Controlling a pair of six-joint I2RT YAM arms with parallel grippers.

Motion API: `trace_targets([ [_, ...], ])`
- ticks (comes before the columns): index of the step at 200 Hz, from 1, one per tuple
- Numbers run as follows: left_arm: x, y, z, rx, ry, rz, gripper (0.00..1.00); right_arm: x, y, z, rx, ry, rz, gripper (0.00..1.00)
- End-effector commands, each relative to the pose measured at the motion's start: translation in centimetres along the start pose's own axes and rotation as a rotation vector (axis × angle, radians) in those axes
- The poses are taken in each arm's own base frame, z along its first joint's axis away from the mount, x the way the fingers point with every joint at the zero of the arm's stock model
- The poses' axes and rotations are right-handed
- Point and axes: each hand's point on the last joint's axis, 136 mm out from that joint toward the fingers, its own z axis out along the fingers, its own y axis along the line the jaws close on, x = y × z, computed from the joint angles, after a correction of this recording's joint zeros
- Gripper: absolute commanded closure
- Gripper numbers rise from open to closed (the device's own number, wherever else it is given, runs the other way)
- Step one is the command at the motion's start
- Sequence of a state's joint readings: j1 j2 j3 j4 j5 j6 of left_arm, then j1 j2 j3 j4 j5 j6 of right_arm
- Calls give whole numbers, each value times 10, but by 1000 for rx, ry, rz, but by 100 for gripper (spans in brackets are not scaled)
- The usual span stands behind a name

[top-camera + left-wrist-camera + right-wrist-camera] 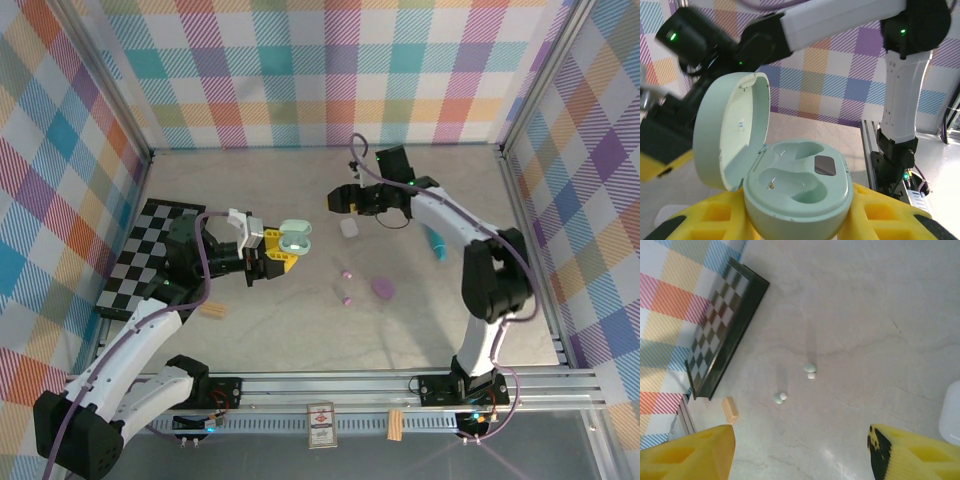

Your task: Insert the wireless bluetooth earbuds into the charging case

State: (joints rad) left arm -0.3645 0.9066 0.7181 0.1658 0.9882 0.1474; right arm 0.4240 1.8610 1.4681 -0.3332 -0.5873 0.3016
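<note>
My left gripper (280, 250) is shut on the mint-green charging case (800, 185), held up off the table with its yellow fingers (890, 220) on either side. The lid (732, 130) stands open and both wells are empty. Two small mint-and-white earbuds (810, 369) (778, 398) lie on the table, seen from the right wrist. Two pink earbuds (347, 272) (346, 299) lie near mid-table. My right gripper (343, 200) hovers open above the table, right of the held case, with nothing between its fingers (695, 450).
A white case (349, 227) sits just under the right gripper, a purple case (383, 288) beside the pink buds. A teal cylinder (437, 243) lies to the right. A checkerboard (140, 250) is at the left, a wooden block (212, 311) near it.
</note>
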Motion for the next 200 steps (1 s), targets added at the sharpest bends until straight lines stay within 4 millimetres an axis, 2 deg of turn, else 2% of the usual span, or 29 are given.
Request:
trace_targets([
  [1,-4,-6,-3,27,-24,20,64,-7,16,30,-61,24,-28,30],
  [45,-8,-5,-4,24,-33,17,64,11,12,101,-55,183,-36,31],
  [100,-4,-4,-5,19,-24,7,64,16,16,157,-81,254,-46,32],
  [149,-5,-5,-6,27,-19,7,64,32,12,188,-121,323,-32,33],
  [200,-3,-6,-7,33,-13,8,64,53,6,200,-116,387,-42,36],
])
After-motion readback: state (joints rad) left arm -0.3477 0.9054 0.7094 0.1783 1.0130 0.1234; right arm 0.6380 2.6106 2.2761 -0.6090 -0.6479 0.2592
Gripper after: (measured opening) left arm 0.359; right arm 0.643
